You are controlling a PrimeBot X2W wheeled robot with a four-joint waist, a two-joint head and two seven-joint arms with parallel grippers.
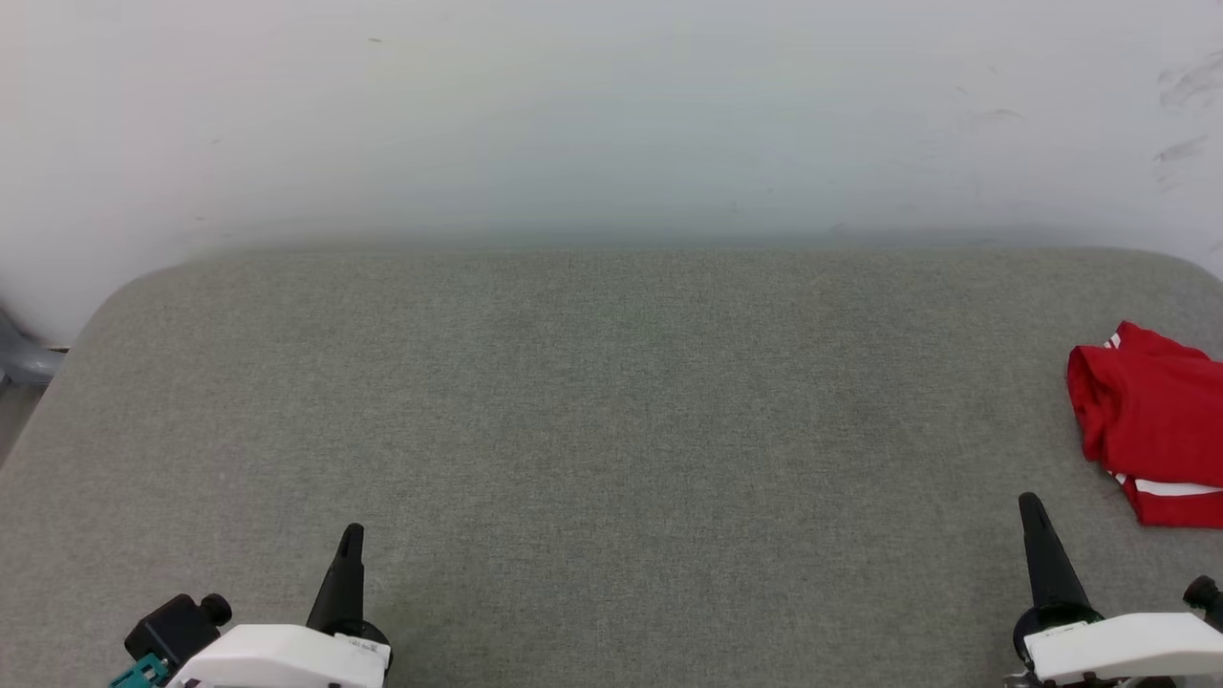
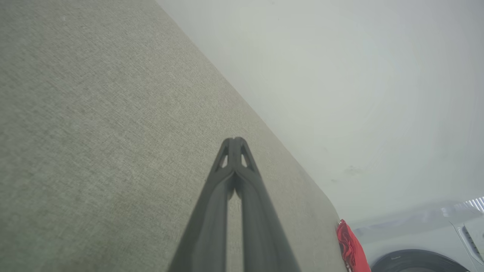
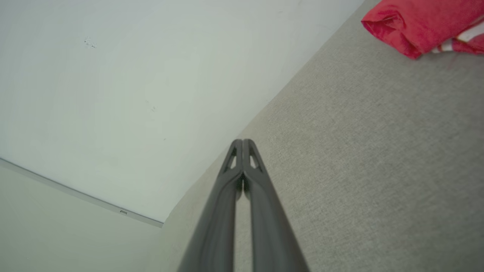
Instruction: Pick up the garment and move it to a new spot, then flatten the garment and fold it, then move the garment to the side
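Note:
The garment [image 1: 1151,420] lies folded into a red bundle at the far right of the grey surface, cut off by the head view's right edge, with white and striped trim showing at its near side. It also appears in the right wrist view as a red bundle [image 3: 423,22] at the top right, and as a thin red strip [image 2: 351,247] in the left wrist view. My left gripper [image 1: 351,535] is shut and empty at the lower left, far from the garment. My right gripper [image 1: 1030,505] is shut and empty, a short way in front and left of the garment.
The grey fabric-covered table [image 1: 611,430] spreads wide before me, with rounded far corners. A pale wall [image 1: 611,115] rises right behind its far edge. A grey object [image 1: 19,358] pokes in past the table's left corner.

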